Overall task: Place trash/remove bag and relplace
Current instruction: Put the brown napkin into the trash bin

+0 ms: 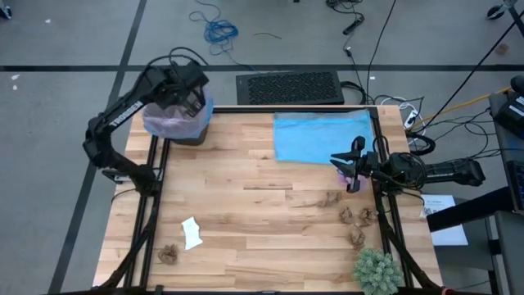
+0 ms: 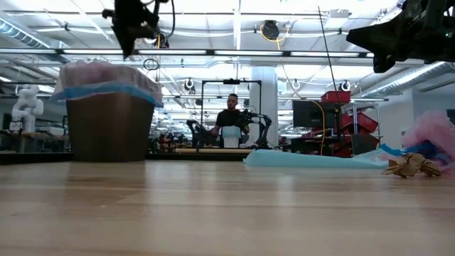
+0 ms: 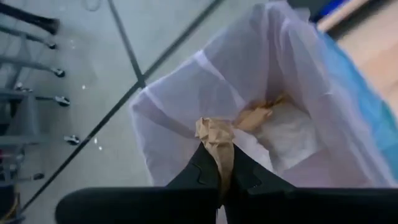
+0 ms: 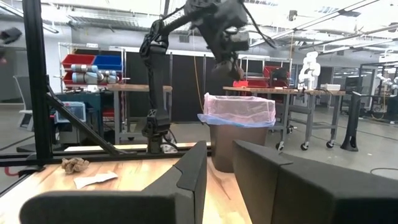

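My left end effector (image 3: 222,167) hangs directly above the bin (image 1: 182,127) at the far left corner of the worktop (image 1: 262,221); its fingers are pinched tight on a crumpled brown paper wad (image 3: 217,140), held over the open mouth of the lavender-pink bag (image 3: 205,87) that lines the bin; inside the liner a brown wad and some white paper (image 3: 283,127) already lie at the bottom; a light blue bag edge (image 2: 106,91) shows under the pink rim. My right end effector (image 1: 354,174) waits above the right side of the worktop, fingers parted and holding nothing, just beside the flat light blue plastic bag (image 1: 319,135); a bit of pink plastic (image 2: 430,135) shows near it. More brown wads (image 1: 354,217) lie scattered near the right edge; one wad (image 1: 168,253) and a white paper scrap (image 1: 191,233) lie at the near left; a green spiky plant (image 1: 377,270) stands at the near right corner.
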### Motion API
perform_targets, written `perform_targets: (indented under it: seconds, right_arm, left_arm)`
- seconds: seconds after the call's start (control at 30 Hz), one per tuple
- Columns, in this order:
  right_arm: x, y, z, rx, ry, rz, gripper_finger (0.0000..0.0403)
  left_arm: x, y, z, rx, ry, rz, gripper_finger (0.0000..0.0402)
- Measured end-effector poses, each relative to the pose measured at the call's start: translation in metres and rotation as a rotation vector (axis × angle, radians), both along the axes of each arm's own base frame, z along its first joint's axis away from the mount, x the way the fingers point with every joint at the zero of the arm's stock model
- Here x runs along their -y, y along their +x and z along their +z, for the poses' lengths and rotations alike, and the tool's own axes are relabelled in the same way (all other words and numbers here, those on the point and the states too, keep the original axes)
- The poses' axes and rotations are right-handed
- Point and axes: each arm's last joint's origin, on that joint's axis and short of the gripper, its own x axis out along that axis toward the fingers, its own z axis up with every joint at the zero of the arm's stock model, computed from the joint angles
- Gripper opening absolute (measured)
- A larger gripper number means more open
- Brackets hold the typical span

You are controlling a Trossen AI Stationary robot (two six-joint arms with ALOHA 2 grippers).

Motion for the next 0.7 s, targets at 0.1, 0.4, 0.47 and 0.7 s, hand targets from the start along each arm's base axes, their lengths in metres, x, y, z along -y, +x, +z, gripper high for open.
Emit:
perform_targets:
  seconds: [0.1, 0.4, 0.47, 0.7]
  right_arm:
    - [0.000, 0.000, 0.000, 0.001, -0.001, 0.000, 0.0070]
    - [0.000, 0.000, 0.000, -0.001, 0.000, 0.001, 0.0070]
    - [0.000, 0.000, -0.001, -0.007, -0.001, 0.000, 0.0070]
    - [0.000, 0.000, -0.001, -0.012, -0.006, -0.001, 0.0070]
  left_arm:
    - [-0.013, 0.004, -0.016, 0.014, -0.135, -0.068, 0.0035]
    - [-0.029, 0.017, -0.049, -0.114, -0.315, -0.045, 0.0147]
    - [-0.029, 0.017, -0.049, -0.137, -0.289, -0.034, 0.0161]
    - [-0.026, 0.009, -0.038, -0.163, -0.199, -0.008, 0.0185]
